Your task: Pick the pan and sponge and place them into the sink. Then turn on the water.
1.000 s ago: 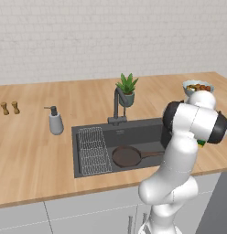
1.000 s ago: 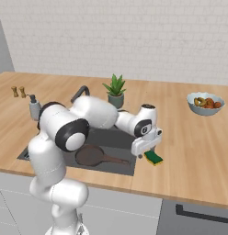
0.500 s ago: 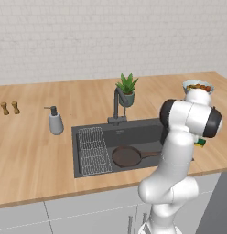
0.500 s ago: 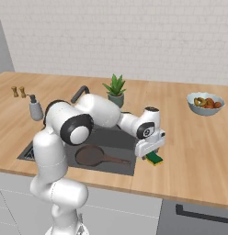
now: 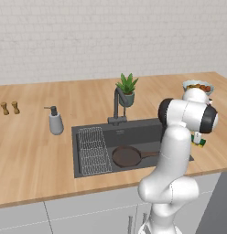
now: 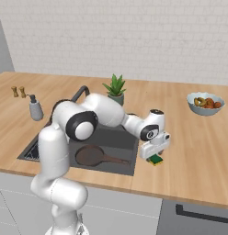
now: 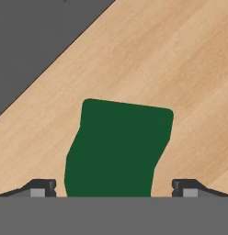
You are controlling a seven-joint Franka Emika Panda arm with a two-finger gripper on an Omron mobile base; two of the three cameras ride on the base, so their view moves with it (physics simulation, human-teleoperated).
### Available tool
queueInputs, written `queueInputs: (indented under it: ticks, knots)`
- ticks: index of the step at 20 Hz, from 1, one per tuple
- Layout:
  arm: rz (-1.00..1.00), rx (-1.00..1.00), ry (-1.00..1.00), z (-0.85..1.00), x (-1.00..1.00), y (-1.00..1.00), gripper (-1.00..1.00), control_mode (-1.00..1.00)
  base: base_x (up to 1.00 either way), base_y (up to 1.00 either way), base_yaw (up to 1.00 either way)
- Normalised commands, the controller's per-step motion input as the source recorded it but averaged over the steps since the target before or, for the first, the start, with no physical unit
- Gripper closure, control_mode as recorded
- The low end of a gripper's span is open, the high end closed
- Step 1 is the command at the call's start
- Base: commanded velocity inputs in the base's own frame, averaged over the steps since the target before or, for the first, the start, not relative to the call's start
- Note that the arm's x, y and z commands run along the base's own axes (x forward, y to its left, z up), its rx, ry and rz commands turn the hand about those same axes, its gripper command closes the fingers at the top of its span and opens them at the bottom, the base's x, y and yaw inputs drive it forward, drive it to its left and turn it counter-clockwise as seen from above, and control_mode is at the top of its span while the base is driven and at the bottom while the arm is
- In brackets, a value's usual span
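The gripper hangs low over the sponge, which lies flat on the wooden counter just right of the sink, near its front right corner. In the hand view the sponge's green top sits squarely between the 2 dark fingertips, which stand wide apart, one off each side of it; whether they touch it cannot be told. A corner of the dark basin cuts across the upper left of that view. In the left base view only a green and yellow bit of the sponge peeks out past the arm's elbow.

The pan lies in the sink, near the front, its long handle pointing right toward the sponge side. From the left base view the pan sits just right of the wire rack, which fills the basin's left part. The faucet stands at the far edge of the sink, with no water running from its spout.

A potted plant stands just behind the faucet. A soap dispenser stands left of the sink, and 2 small shakers sit farther left. A fruit bowl rests on the counter far to the right.
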Motion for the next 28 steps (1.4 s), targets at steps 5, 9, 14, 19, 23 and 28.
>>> queueInputs:
  ticks: [5,9,14,19,23,28]
  knots:
    - [0.00,0.00,0.00,-0.22,0.01,-0.13,-1.00,-1.00,0.00,0.00,0.00]
    - [0.00,0.00,0.00,-0.32,0.02,-0.01,-1.00,-1.00,0.00,0.00,0.00]
    - [0.00,0.00,0.00,-0.14,0.00,0.00,1.00,-1.00,0.00,0.00,0.00]
    - [0.00,-0.01,0.01,0.00,0.00,0.00,1.00,-1.00,0.00,0.00,0.00]
    - [0.00,0.00,0.00,0.00,0.00,0.00,1.00,-1.00,0.00,0.00,0.00]
    - [0.00,0.00,-0.03,0.05,0.00,0.07,1.00,-1.00,0.00,0.00,0.00]
